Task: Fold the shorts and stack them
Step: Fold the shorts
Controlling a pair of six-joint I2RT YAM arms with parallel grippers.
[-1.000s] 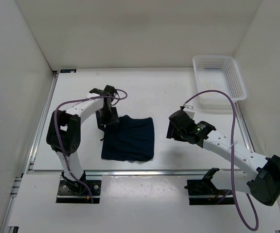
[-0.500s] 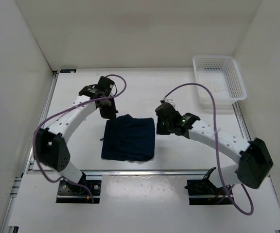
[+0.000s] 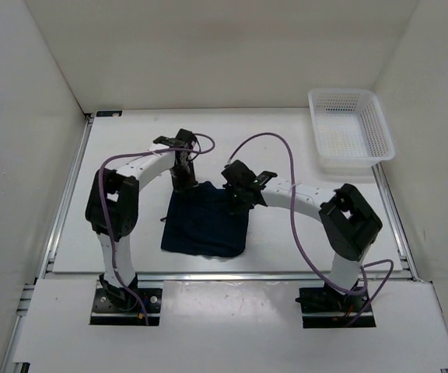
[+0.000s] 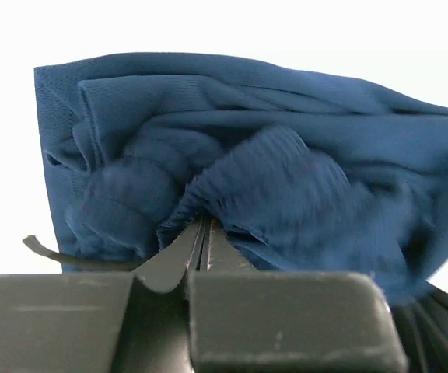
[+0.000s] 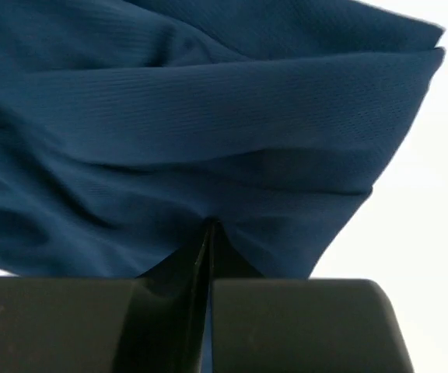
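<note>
Navy shorts [image 3: 204, 227] sit pinched at far corners by the closed left gripper [image 3: 184, 183] and right gripper [image 3: 236, 204]; a shallow bite could slip mid-fold.

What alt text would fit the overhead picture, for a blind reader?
A robot's left claw and right claw, both shut, pinch the far edge of dark navy shorts on a table. A white mesh basket sits far right.

1. Top view: high, behind the arm bases [image 3: 123, 299] at 6 o'clock, looking down over the whole white table [image 3: 131, 132].
2. Left wrist: very close, facing dark navy soft fabric shorts [image 4: 286, 155].
3. Right wrist: equally close; all three views share those shorts.
</note>
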